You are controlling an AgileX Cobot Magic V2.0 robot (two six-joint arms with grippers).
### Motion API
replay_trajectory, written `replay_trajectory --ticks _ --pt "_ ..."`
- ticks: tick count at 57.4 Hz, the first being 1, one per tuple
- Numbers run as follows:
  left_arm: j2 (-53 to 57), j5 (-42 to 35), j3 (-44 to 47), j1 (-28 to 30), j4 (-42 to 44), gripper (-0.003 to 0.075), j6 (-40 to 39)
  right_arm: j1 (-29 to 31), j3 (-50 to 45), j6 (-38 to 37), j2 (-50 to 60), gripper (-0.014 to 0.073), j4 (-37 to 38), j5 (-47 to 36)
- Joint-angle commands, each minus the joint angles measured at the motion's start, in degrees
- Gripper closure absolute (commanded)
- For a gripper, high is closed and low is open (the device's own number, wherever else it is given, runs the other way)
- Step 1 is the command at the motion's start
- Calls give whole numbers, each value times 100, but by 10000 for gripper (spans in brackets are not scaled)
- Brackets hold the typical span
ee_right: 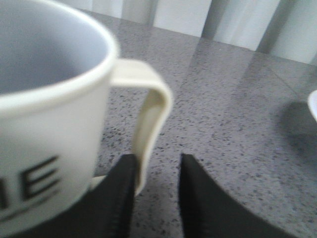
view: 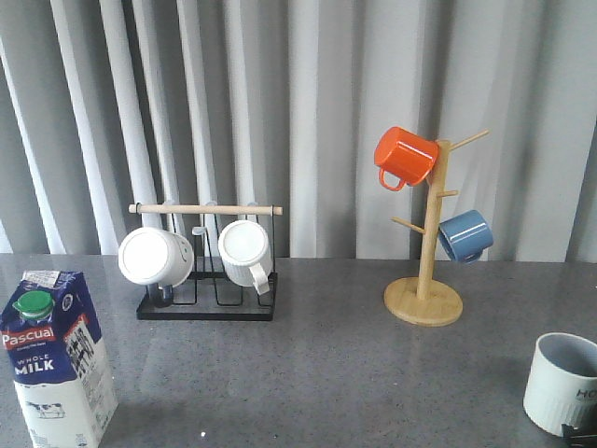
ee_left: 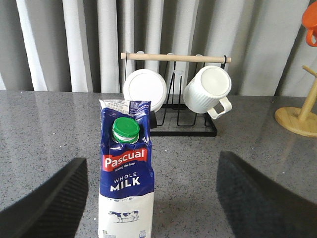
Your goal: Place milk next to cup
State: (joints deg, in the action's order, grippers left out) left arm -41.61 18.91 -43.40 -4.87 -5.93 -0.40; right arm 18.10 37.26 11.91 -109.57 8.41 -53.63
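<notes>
I am lining my partly open left claw [ee_left: 151, 198] around the milk [ee_left: 125, 171], judging it heavy, slightly squashy, best gripped mid-body.

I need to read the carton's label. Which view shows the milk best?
The left wrist view: the milk stands centred, cap and "Pascual WHOLE MILK" lettering legible. The front view shows it small, in a corner. The right wrist view doesn't show it.

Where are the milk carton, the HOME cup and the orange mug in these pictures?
milk [ee_left: 125, 183]: left wrist view, on its blue front by the lettering.
cup [view: 558, 385]: front view, on its ribbed side wall.
orange mug [view: 408, 155]: front view, on its glossy side, hanging on the wooden tree.
</notes>
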Motion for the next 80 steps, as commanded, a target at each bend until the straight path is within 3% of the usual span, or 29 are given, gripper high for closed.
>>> replay_trajectory --ticks 1,2,20,32,50,66,80 --pt "18 -458 -195 -35 -40 208 -51 40 155 -41 125 580 206 -414" --pt "18 -458 -195 -35 -40 208 -51 40 155 -48 125 612 226 -408" --pt "18 -458 -195 -35 -40 208 -51 40 -65 -393 330 601 1018 -645" --pt "18 -458 -195 -35 -40 208 -51 35 -205 -957 921 599 962 -685" --pt "18 -458 -195 -35 -40 208 -51 -710 -205 -1585 2333 598 842 307" --pt "18 -458 -195 -35 -40 208 -51 -2379 -205 -1290 2673 597 -889 951" --pt "18 -458 -195 -35 -40 208 -51 -4037 -205 475 2288 597 -3210 571"
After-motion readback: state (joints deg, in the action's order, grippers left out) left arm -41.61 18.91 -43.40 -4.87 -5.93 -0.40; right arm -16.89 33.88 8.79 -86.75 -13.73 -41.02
